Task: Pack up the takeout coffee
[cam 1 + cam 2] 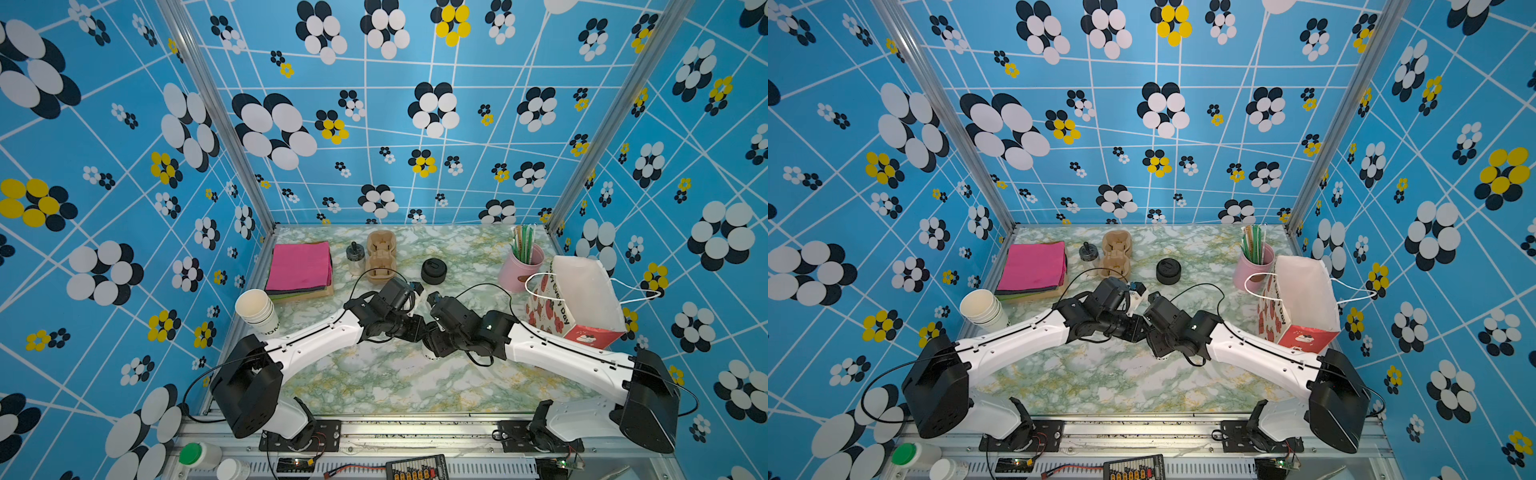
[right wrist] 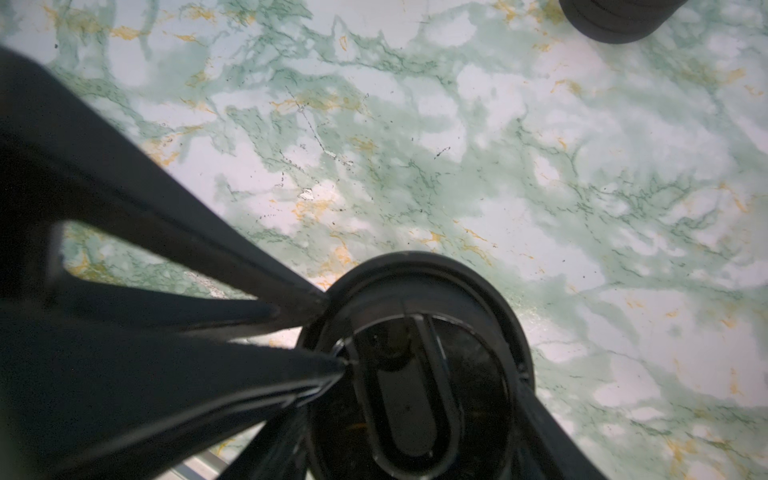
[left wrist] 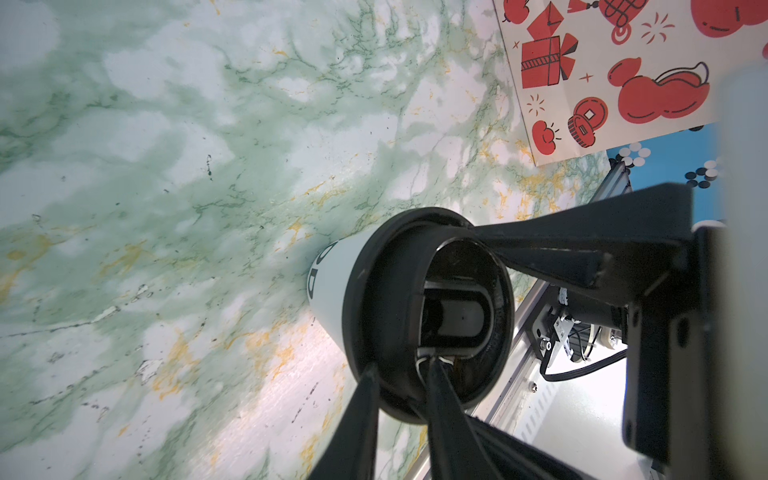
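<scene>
Coffee cup held by its lid alone

From the left: the left gripper nips the rim of the lid between nearly closed fingers; below both grippers the takeout coffee stands upright on the marble table; the right gripper spans the lid, jaws wide, tips pressed to opposite edges. As I judge it, both holds sit on the lid and none on the cup wall, so a lift could pop the lid off and drop the cup, while uneven pulls would twist it; at the gift bag beyond the right gripper's outer side, the loop handles could snag the base.
</scene>
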Robot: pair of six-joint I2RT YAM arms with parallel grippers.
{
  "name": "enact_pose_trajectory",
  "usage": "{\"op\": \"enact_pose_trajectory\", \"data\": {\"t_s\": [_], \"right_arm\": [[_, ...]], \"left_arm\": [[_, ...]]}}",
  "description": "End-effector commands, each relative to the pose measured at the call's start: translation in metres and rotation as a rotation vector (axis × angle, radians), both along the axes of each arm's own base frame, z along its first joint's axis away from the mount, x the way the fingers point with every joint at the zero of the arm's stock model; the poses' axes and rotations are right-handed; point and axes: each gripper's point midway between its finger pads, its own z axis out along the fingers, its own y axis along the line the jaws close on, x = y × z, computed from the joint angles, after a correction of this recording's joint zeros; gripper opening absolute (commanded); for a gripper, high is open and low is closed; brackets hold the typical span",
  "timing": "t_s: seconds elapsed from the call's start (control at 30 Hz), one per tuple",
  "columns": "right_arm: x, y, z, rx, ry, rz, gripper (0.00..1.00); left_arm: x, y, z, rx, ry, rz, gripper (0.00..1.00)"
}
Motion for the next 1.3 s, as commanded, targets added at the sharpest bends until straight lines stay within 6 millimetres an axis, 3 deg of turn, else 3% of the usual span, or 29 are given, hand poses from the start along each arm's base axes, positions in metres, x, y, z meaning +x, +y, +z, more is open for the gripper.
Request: {"op": "enact_pose_trajectory", "data": {"t_s": [0.0, 0.57, 0.77, 1.1, 1.27], "right_arm": [[0.006, -0.019, 0.01, -0.061, -0.038, -0.044, 0.63], [0.011, -0.016, 0.021, -0.012, -0.088, -0.053, 0.73], [0.011, -0.018, 0.016, -0.024, -0.08, -0.053, 0.73], [-0.005, -0.02, 0.002, -0.036, 0.011, 0.025, 0.72], [-0.012, -0.017, 0.001, -0.023, 0.044, 0.098, 0.72]], "left_arm": [[-0.024, 0.039, -0.049, 0.227, 0.116, 0.008, 0.23], [-0.027, 0.041, -0.052, 0.262, 0.111, -0.008, 0.23], [-0.025, 0.037, -0.04, 0.219, 0.08, -0.002, 0.23], [-0.011, 0.037, 0.005, -0.015, 0.029, 0.077, 0.42], [-0.007, 0.042, 0.026, -0.11, -0.007, 0.104, 0.6]]}}
